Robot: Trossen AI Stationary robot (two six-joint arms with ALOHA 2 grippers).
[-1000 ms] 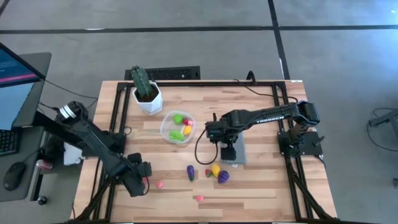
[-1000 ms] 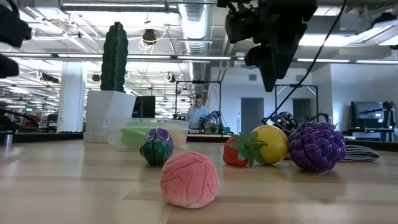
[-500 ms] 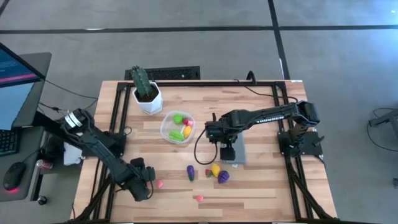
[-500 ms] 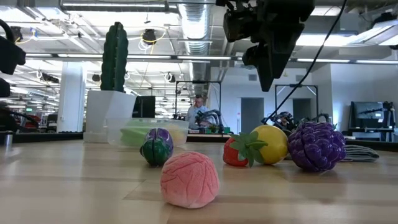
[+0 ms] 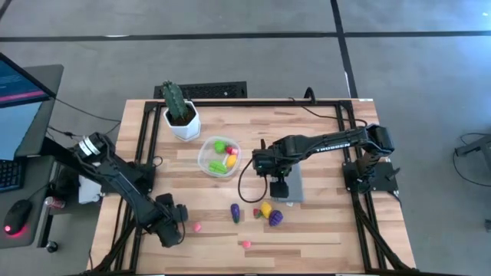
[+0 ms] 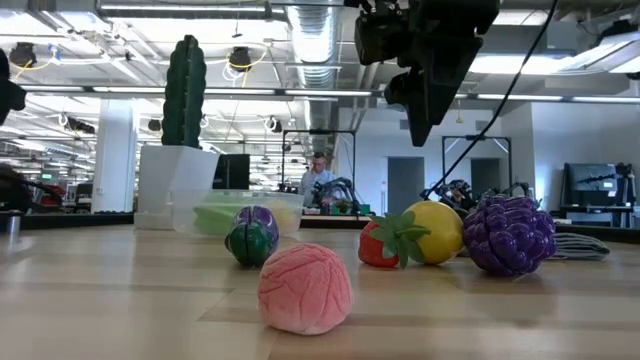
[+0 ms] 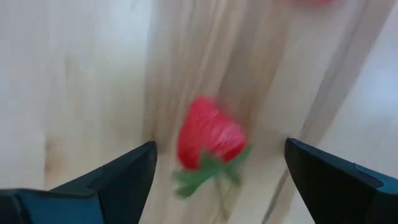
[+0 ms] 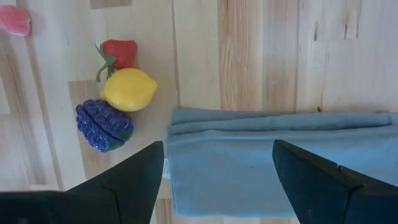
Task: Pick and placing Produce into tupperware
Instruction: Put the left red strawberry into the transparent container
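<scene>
Left hand: fingers spread wide, empty, low at the tabletop's left front edge.
Strawberry: directly ahead between the left fingers; long axis runs toward the hand, leafy end nearest it.
Right hand: open, empty, hovering over the grey cloth.
Loose produce: lemon, purple berry, second strawberry cluster just beyond the cloth's edge.
Tupperware: between both hands, beside the cactus pot; bare wood around it.
</scene>
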